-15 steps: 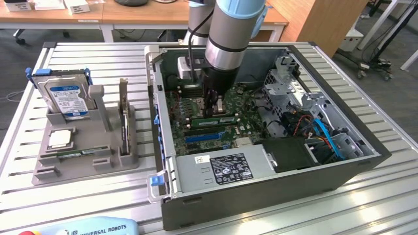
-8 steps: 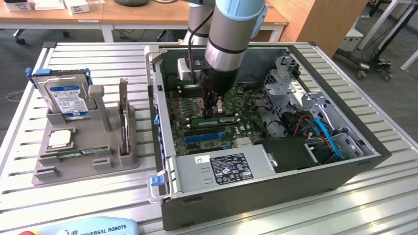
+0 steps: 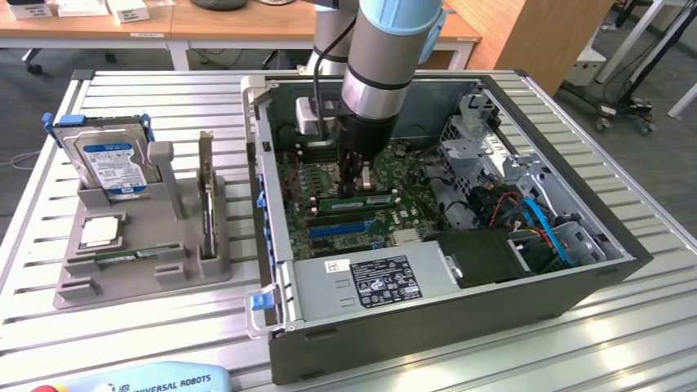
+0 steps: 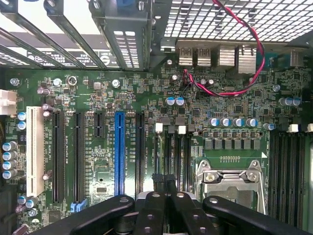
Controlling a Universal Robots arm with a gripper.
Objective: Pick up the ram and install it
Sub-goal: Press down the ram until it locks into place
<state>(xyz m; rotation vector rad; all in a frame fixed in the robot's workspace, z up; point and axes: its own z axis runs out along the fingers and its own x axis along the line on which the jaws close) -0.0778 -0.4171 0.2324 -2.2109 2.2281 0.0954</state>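
In the exterior view my gripper (image 3: 354,188) reaches straight down into the open computer case (image 3: 566,278), over the motherboard (image 3: 326,175). Its fingers are shut. Right under the fingertips a long green ram (image 3: 376,199) stands along the memory slots, beside the blue expansion slot (image 3: 339,229). I cannot tell whether the fingers pinch the ram or only rest on its top edge. In the wrist view the gripper (image 4: 165,180) hangs with its black fingers (image 4: 151,210) pressed together above the black memory slots (image 4: 181,156), next to the processor socket (image 4: 230,178).
A grey holder (image 3: 142,282) sits at the exterior view's left with a blue-labelled hard drive (image 3: 109,163), a small square chip (image 3: 98,232) and a short green board (image 3: 126,256). The case walls, power supply (image 3: 370,282), drive cage (image 3: 479,139) and cables (image 3: 539,220) crowd the arm.
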